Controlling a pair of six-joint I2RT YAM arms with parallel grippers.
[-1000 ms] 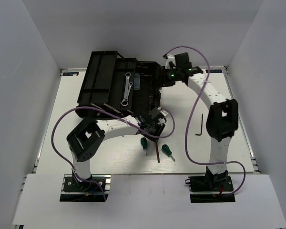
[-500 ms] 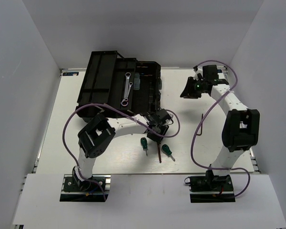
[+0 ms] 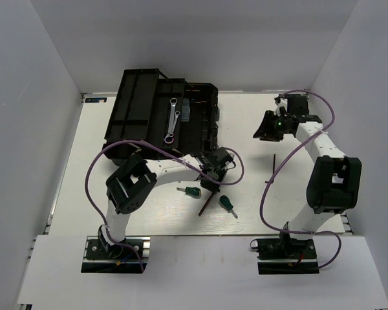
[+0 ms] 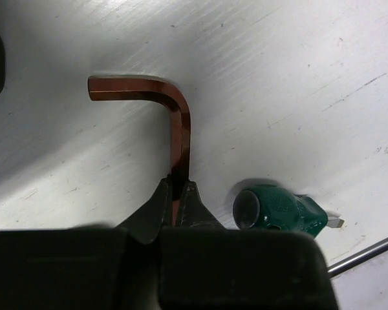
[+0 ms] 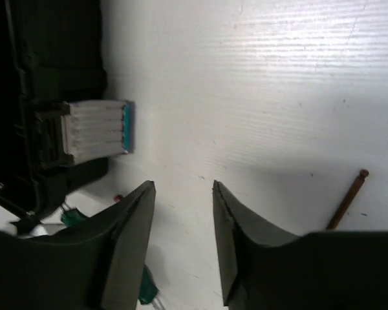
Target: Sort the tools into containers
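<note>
My left gripper [image 4: 178, 187] is shut on the long leg of a brown L-shaped hex key [image 4: 174, 110], low over the table in front of the toolbox [image 3: 161, 116]. In the top view the key [image 3: 205, 203] slants down from that gripper [image 3: 211, 185]. One green-handled screwdriver [image 3: 193, 191] lies just left of it, another [image 3: 227, 203] just right [image 4: 278, 210]. Two silver wrenches [image 3: 172, 119] lie inside the open black toolbox. My right gripper [image 3: 266, 129] [image 5: 183, 187] hangs open and empty over the table, right of the toolbox. A second hex key [image 3: 273, 169] [image 5: 348, 200] lies below it.
The toolbox's lid [image 3: 132, 106] stands open to the left, and its front edge with a clear latch [image 5: 97, 135] faces my right gripper. White walls close in the table [image 3: 116, 200] on three sides. Purple cables loop off both arms.
My left gripper has shut on the hex key, which has swung to a slant. The left screwdriver has turned to lie sideways. My right arm has moved right, away from the toolbox, and its jaws have widened.
</note>
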